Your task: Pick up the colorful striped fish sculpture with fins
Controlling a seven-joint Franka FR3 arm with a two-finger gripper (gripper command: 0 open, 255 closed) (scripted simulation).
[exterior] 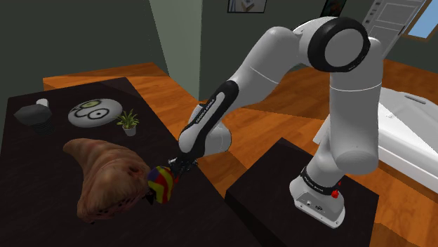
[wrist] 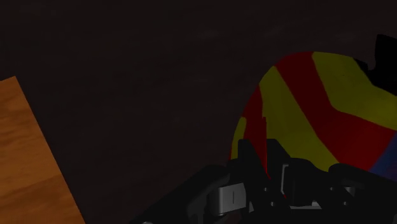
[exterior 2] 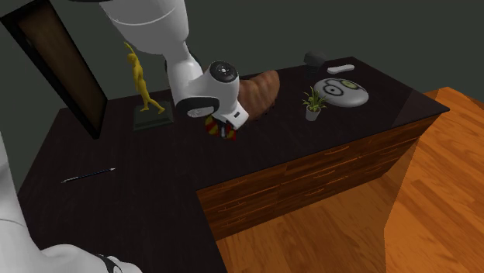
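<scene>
1. Pincer sits directly against the fish in the wrist view. Red and yellow stripes rise just beyond it, with a blue patch at one edge.
2. Pincer state: cannot be determined. The dark render hides whether it is apart or clamped on the fish.
3. Fish location: on the dark surface, near the edge that faces the stand. In the shoulder view the arm reaches down to the fish's upper side.
4. Brown shell: lies on the surface just beside the fish, toward the shoulder view's left.
5. Plant and white disc: near each other, farther back, well apart from the fish.
6. Yellow figurine: upright on its base, at the second exterior view's left of the arm.
7. Pen: flat on the surface, well apart from everything else.
8. Wooden floor: borders the surface.
</scene>
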